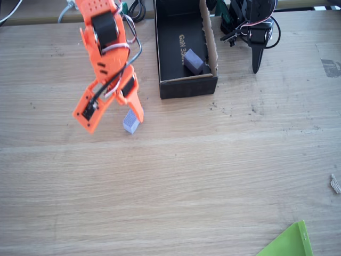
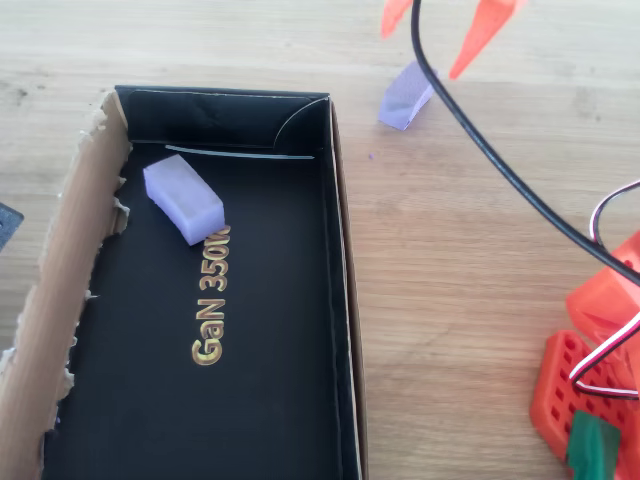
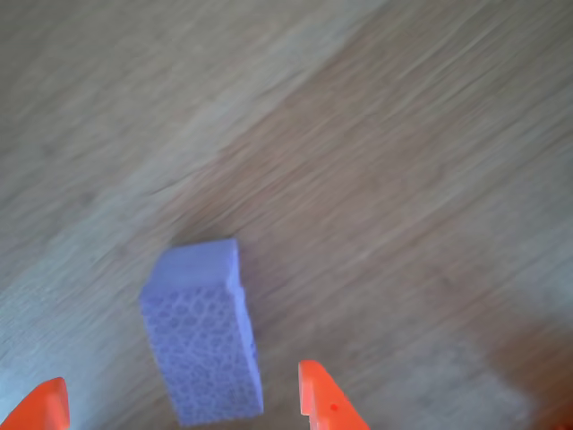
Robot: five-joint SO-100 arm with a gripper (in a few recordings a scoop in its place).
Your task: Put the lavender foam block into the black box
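The lavender foam block (image 1: 131, 121) (image 2: 405, 95) (image 3: 204, 345) rests on the wooden table, left of the black box (image 1: 186, 88) in the fixed view. My orange gripper (image 1: 114, 124) (image 2: 435, 40) (image 3: 179, 408) hangs open just above it. In the wrist view the block sits between the two orange fingertips (image 3: 318, 399) with a gap on each side. The black box (image 2: 345, 330) has torn brown cardboard edges and gold lettering on its floor. A stubbier, darker purple-grey foam block (image 1: 194, 61) (image 2: 183, 198) lies inside it.
A green sheet corner (image 1: 290, 242) pokes in at the bottom right of the fixed view, and a small scrap (image 1: 334, 184) lies at the right edge. The arm's black cable (image 2: 520, 180) runs along the arm beside the box.
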